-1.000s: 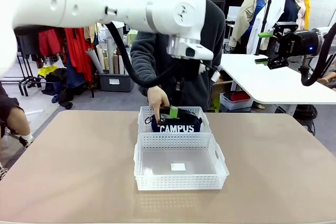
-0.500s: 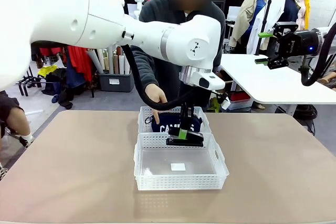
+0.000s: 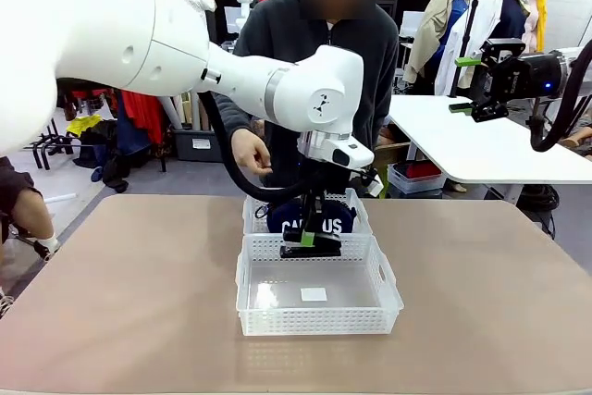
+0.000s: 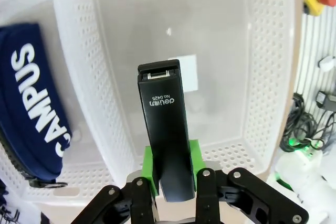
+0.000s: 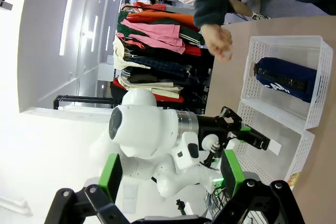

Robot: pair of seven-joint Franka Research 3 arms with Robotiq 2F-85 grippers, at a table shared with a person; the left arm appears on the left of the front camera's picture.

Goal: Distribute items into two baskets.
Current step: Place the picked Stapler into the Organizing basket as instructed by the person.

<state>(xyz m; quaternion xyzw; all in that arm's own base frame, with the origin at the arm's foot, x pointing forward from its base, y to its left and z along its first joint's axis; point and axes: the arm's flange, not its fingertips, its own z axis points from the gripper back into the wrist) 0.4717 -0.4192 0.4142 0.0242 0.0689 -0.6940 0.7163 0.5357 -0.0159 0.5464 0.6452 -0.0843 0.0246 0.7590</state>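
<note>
The stapler point(image 4: 167, 129) is clamped between the green pads point(image 4: 150, 167) of the left hand point(image 3: 312, 240), pointed downward over the near basket point(image 3: 317, 323). The pouch point(image 3: 319, 216) is seen in the far basket point(image 3: 256, 216). The right hand point(image 3: 469, 83) is held raised, jaws wide apart and empty.

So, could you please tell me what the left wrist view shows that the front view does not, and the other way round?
The left wrist view alone shows the printed top of the stapler pinched between the left claw's green pads. The front view alone shows the person's hand lifted above the far basket, and the right claw parked open off to the side. Both share the stapler over the near basket and the CAMPUS pouch lying in the far one.
</note>
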